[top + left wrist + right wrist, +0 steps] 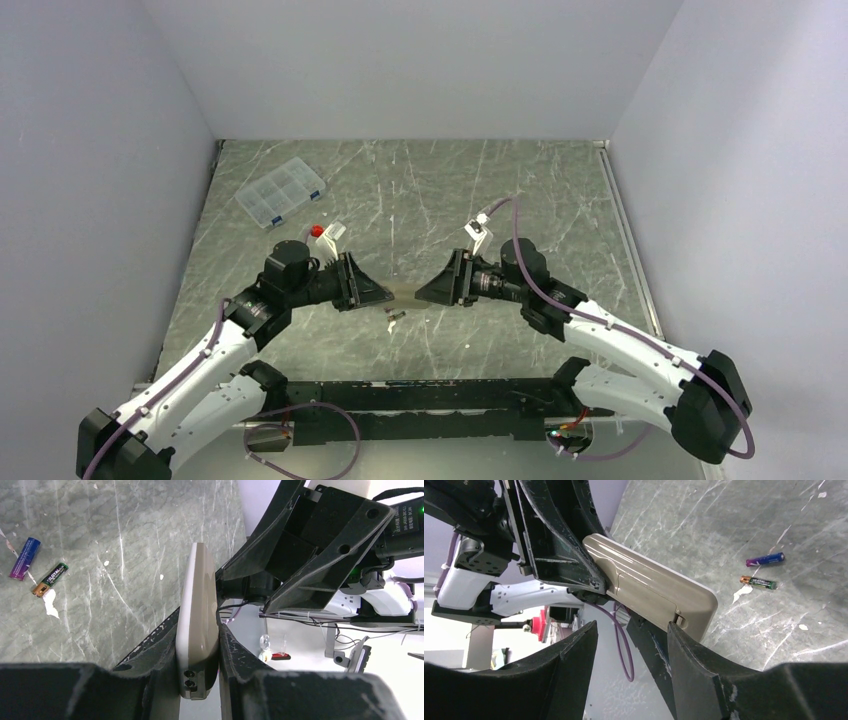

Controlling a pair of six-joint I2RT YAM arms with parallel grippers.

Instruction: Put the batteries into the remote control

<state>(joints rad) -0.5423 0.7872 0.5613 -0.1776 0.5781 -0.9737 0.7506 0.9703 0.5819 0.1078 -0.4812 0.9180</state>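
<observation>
My left gripper (pixel 200 630) is shut on the remote control (pixel 199 605) and holds it flat above the table, screen side toward the table. In the right wrist view its beige back (pixel 649 585) shows, with the cover panel and latch in place. My right gripper (pixel 631 635) is open; one fingertip (pixel 681 630) sits at the latch end of the remote and nothing is between the jaws. Two batteries lie loose on the table: a blue-purple one (pixel 24 558) and a dark one with an orange end (pixel 51 579). From above, they lie just below the remote (pixel 403 293).
A clear compartmented plastic box (pixel 281 191) lies at the far left of the table. A small red-topped item (pixel 318 231) sits behind the left arm. Bits of white paper (pixel 49 602) lie by the batteries. Walls close in on three sides.
</observation>
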